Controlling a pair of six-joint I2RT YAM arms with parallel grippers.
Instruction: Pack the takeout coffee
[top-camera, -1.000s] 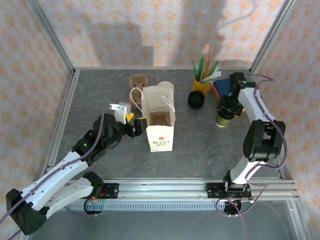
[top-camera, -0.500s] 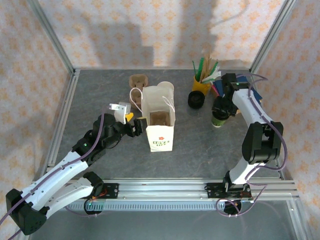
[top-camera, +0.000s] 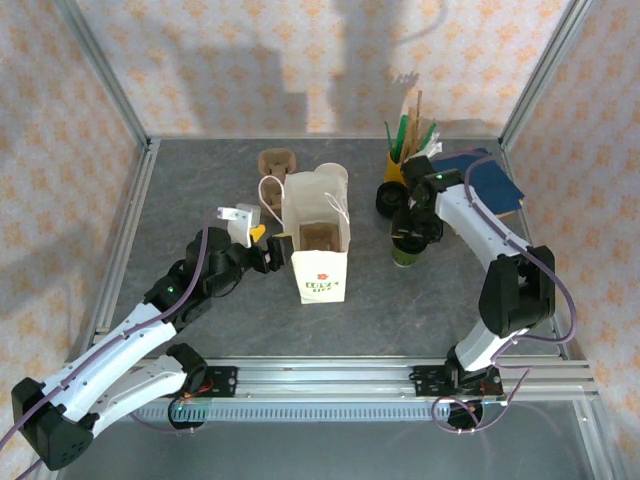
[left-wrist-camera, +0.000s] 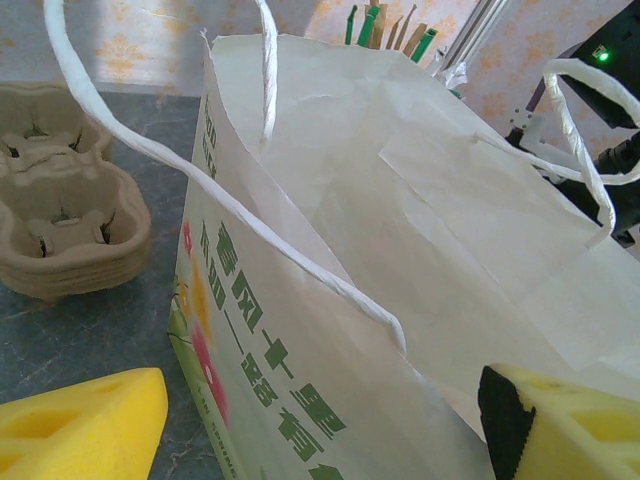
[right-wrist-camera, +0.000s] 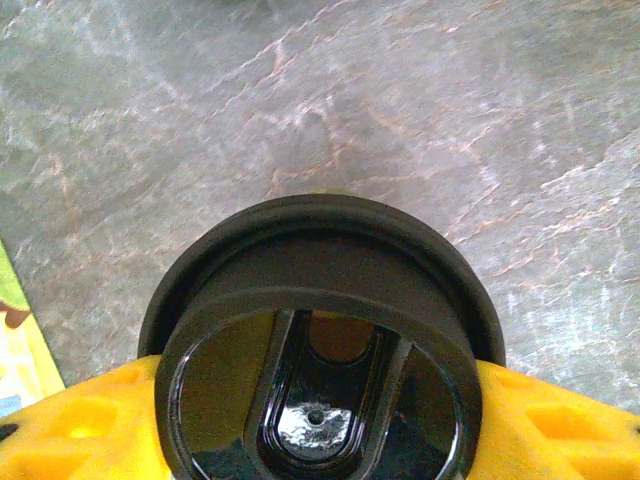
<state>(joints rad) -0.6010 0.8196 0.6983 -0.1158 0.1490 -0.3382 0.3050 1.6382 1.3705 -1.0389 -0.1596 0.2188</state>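
1. Right now, the right gripper (right-wrist-camera: 320, 430) is clenching the coffee cup (top-camera: 406, 252) by its lid, just right of centre in the overhead view.
2. The left gripper (top-camera: 270, 252) is gaping wide at the paper bag (top-camera: 318, 272).

Bright even light, soft shadows, pics sharp

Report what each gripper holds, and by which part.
The right gripper holds the takeout coffee at its black lid, fingers on both sides. The left gripper holds nothing; it stands open astride the paper bag's wall.
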